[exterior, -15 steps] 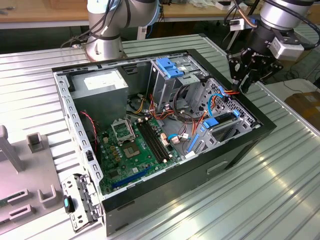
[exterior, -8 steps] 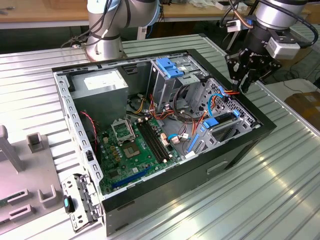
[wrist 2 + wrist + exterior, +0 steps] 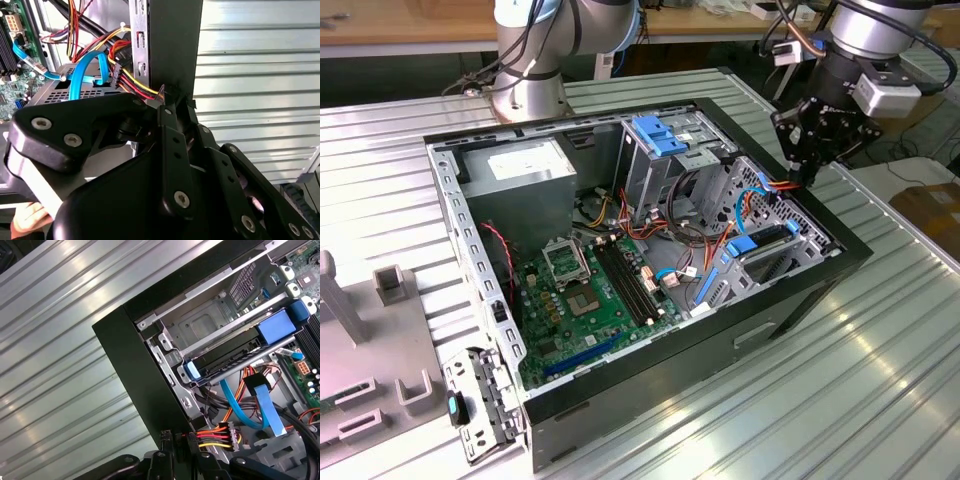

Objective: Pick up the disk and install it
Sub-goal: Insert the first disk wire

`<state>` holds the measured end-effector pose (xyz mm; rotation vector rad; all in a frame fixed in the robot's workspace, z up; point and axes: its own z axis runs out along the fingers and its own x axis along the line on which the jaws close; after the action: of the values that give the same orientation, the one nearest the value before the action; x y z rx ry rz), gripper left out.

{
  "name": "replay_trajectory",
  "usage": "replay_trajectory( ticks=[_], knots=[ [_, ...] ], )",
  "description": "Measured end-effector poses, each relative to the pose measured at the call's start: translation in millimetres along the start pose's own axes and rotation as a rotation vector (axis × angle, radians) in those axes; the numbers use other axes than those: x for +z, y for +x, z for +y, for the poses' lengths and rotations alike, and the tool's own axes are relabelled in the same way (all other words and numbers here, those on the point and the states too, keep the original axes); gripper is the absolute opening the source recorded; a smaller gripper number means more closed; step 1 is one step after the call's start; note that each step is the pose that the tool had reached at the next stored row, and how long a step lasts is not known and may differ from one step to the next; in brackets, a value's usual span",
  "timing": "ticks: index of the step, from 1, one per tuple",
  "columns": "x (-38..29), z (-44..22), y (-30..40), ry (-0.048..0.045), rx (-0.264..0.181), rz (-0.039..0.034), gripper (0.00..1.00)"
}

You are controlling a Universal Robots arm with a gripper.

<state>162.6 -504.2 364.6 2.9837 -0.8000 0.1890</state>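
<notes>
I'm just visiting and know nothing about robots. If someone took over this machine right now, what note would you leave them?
Gripper: over the case edge at the exterior view's right, close to the power plug. It appears to grip that plug.
Disk: lying in the drive bay inside the case, apart from the gripper.
Done: the disk appears to be placed in the bay.
Left: I cannot tell whether it is fully seated, so check that.

ribbed metal table (image 3: 880, 380) | open computer case (image 3: 650, 400) | grey fixture plate (image 3: 380, 350)
</notes>
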Motion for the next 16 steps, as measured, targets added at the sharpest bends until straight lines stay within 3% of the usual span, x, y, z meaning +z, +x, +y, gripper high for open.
replay_trajectory(
  ticks=[2,7,9,14,15,16],
  knots=[
    [0.0,-0.1,0.0,-0.0072,-0.001,0.0043,0.24],
    [0.0,0.5,-1.0,-0.0065,-0.001,0.0053,0.24],
    [-0.4,2.5,-4.4,-0.0046,-0.005,0.0079,0.24],
    [-0.5,-1.4,-7.0,-0.0040,-0.017,0.0181,0.24],
    [-0.1,-1.5,-7.1,-0.0054,-0.020,0.0192,0.24],
    [-0.2,-1.5,-7.1,-0.0162,-0.024,0.0259,0.24]
  ],
)
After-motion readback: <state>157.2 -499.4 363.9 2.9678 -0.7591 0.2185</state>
